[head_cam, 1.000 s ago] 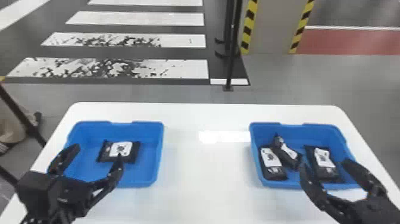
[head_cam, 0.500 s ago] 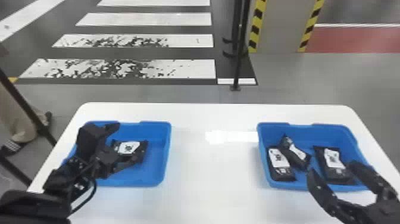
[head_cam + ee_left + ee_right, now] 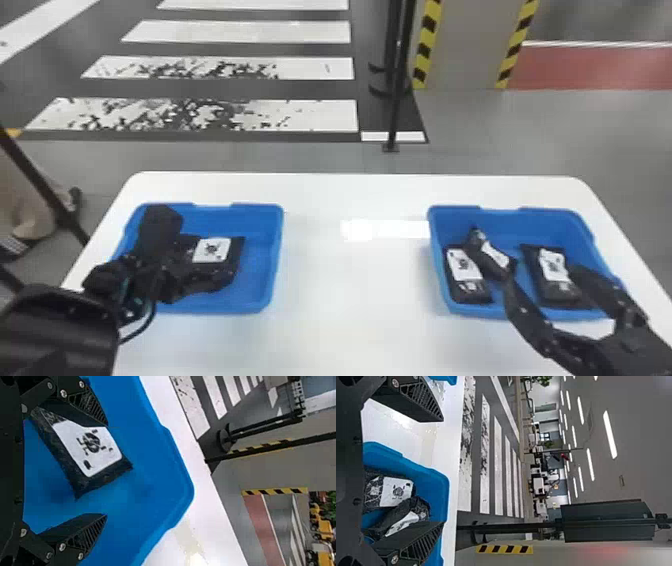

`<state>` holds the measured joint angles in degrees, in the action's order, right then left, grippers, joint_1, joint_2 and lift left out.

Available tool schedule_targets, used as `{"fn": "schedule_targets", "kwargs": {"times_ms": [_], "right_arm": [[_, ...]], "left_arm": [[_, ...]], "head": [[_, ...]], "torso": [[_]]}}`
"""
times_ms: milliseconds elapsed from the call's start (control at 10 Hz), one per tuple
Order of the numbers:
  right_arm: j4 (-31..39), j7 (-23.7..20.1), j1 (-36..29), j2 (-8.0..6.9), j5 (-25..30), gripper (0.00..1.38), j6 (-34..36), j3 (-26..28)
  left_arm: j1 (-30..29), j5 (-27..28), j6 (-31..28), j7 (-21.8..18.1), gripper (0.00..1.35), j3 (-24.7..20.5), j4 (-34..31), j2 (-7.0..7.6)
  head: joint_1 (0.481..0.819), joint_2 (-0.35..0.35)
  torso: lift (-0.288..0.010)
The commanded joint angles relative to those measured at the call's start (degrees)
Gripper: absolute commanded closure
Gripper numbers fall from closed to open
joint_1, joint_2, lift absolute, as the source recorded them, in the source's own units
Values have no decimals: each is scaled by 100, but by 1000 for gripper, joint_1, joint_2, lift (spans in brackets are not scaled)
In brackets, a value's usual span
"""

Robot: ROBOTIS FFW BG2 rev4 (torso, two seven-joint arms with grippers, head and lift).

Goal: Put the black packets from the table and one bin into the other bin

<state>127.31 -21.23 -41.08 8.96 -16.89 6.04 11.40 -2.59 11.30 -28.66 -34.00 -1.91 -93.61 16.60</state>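
While the lone black packet (image 3: pixel 211 250) lies label up in the left bin (image 3: pixel 276 250), the left gripper (image 3: pixel 197 247) is held over it with its two fingers spread wide and nothing clasped. In the left wrist view, the packet is seen much closer to one finger than to the other. If the grip is closed from this off-centre position, the packet may be pushed sideways, or only its edge may be caught, and it could then slip out on the way across. A scraped floor or wall, with the bin nudged along the table (image 3: pixel 320 320), could be caused by fingers sent too low. A firmer hold would probably be gained by centring first.

The left arm (image 3: pixel 60 325) is brought in from the near left corner, with the gripper reached forward into the bin and angled down. The right gripper (image 3: pixel 545 275) is poised above the near side of the right bin (image 3: pixel 575 227), its fingers also well apart and empty. Three packets are held in that bin, one slanted against its neighbour. The right bin is judged the likely goal; if so, the space may be blocked by the right arm (image 3: pixel 635 350) unless it is drawn aside.
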Motion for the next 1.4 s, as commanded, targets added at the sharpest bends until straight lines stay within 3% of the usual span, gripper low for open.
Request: {"fn": "schedule_targets", "kwargs": {"times_ms": [0, 400, 700, 800, 900, 1000, 1300], "right_arm": [[-12, -39, 30, -8, -2, 99, 28, -32], [-139, -110, 129, -8, -13, 99, 56, -181], [-279, -154, 241, 1, -71, 99, 56, -284], [-321, -171, 269, 1, -105, 99, 56, -295], [-336, -197, 269, 9, -139, 99, 56, -284], [-350, -224, 269, 9, -173, 99, 56, -284], [-350, -241, 241, 18, -219, 99, 56, -261]], "left_arm": [[104, 161, -59, -2, 233, -164, 143, 28], [498, 309, -129, -28, 233, -84, 833, 151], [920, 252, 12, 7, 246, 351, 1311, 247], [990, 195, -284, 42, 518, 453, 1367, 265], [976, 241, -607, 113, 986, 522, 1367, 265], [976, 309, -846, 113, 1220, 602, 1367, 274], [850, 263, -621, 86, 1213, 510, 1240, 239]], "head": [[695, 39], [695, 128], [695, 124], [695, 119], [695, 120], [695, 124], [695, 132]], "torso": [[-110], [-110], [-110], [-110], [-110], [-110], [-110]]}}
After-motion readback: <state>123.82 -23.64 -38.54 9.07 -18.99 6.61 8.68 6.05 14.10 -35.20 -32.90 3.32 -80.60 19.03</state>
